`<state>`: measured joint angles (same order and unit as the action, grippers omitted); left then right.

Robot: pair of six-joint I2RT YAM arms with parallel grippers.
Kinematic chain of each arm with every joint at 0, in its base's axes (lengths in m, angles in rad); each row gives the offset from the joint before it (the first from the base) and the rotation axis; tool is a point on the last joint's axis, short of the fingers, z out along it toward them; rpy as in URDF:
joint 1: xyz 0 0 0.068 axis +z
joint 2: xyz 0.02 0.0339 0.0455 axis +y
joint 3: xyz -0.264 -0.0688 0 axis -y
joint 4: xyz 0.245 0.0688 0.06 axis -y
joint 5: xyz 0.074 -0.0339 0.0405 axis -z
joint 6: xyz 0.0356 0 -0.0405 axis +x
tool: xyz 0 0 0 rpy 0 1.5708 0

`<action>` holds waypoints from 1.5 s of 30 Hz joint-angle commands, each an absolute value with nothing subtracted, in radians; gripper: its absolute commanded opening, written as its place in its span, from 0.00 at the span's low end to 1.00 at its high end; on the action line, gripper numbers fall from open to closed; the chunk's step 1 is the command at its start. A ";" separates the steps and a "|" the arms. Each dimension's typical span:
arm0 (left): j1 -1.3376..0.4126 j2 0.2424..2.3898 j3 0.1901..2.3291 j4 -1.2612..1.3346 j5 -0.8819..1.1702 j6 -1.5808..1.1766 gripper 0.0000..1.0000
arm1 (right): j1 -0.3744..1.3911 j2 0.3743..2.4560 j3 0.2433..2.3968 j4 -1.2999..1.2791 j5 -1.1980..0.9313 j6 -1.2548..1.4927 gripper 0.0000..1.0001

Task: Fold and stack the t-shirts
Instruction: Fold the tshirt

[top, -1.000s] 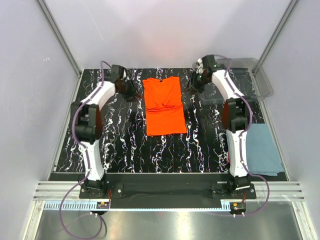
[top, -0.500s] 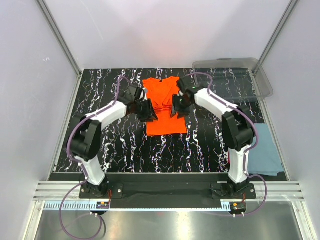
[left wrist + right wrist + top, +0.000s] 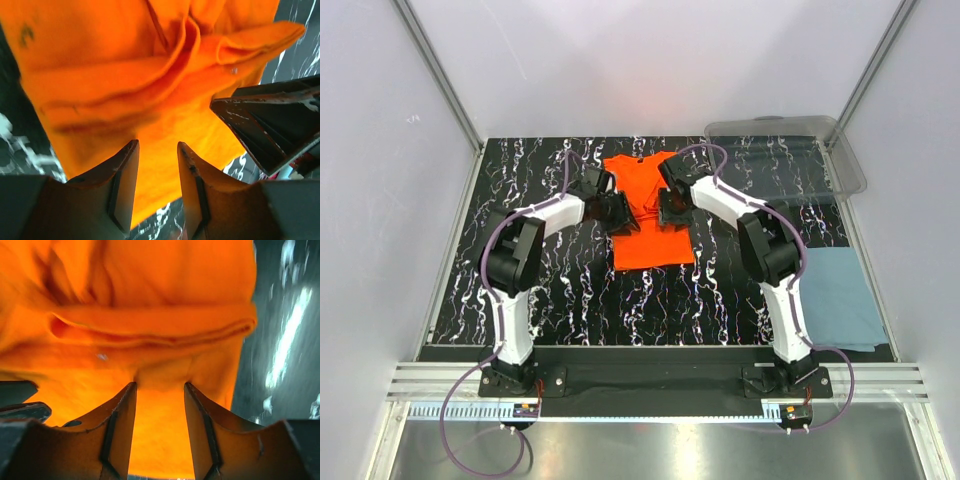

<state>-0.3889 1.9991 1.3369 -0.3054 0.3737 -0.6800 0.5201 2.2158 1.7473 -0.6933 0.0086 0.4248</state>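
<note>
The orange t-shirt lies flat on the black marbled table, partly folded, with a bunched fold across its middle. My left gripper is at the shirt's left edge by that fold and my right gripper at its right edge. In the left wrist view the left gripper is open low over the orange cloth, with the right gripper's fingers opposite. In the right wrist view the right gripper is open, its tips against the fold. The blue-grey t-shirt lies folded at the table's right side.
A clear plastic bin stands at the back right corner. Grey walls and aluminium posts close the table in on three sides. The black table surface runs to a front rail where the arm bases sit.
Both grippers have moved in from the back of the table, beside the shirt's shoulders, onto the shirt's middle fold, one at each edge. The shirt has stayed in place.
</note>
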 commanded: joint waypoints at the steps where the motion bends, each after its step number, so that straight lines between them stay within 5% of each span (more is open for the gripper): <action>1: -0.332 2.036 1.405 -0.246 0.405 -0.695 0.41 | 0.518 2.270 1.885 -0.666 0.075 0.347 0.50; 6: -0.287 2.143 1.543 -0.258 0.454 -0.684 0.43 | 0.503 2.382 2.070 -0.689 0.107 0.286 0.52; 13: -0.207 2.261 1.863 -0.300 0.502 -0.684 0.46 | 0.462 2.696 2.752 -0.903 0.153 0.178 0.61; 16: -0.192 2.229 1.980 -0.360 0.486 -0.666 0.47 | 0.439 2.668 2.809 -0.908 0.126 0.198 0.63; 20: -0.193 2.102 1.895 -0.371 0.540 -0.670 0.47 | 0.433 2.495 2.611 -0.910 0.039 0.224 0.63; 29: -0.321 1.746 1.249 -0.321 0.581 -0.627 0.36 | 0.443 2.007 1.815 -0.780 -0.274 0.310 0.67; 32: -0.334 1.695 1.146 -0.292 0.595 -0.629 0.36 | 0.443 1.896 1.562 -0.634 -0.458 0.340 0.50; 35: -0.336 1.712 1.109 -0.252 0.637 -0.641 0.33 | 0.445 1.864 1.418 -0.517 -0.587 0.412 0.19; 45: -0.336 1.842 1.135 -0.227 0.624 -0.620 0.26 | 0.443 2.011 1.376 -0.377 -0.673 0.494 0.10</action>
<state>-0.3367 1.8072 1.1046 -0.2703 0.6003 -0.6369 0.4397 1.9781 1.3384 -0.4511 -0.6155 0.4629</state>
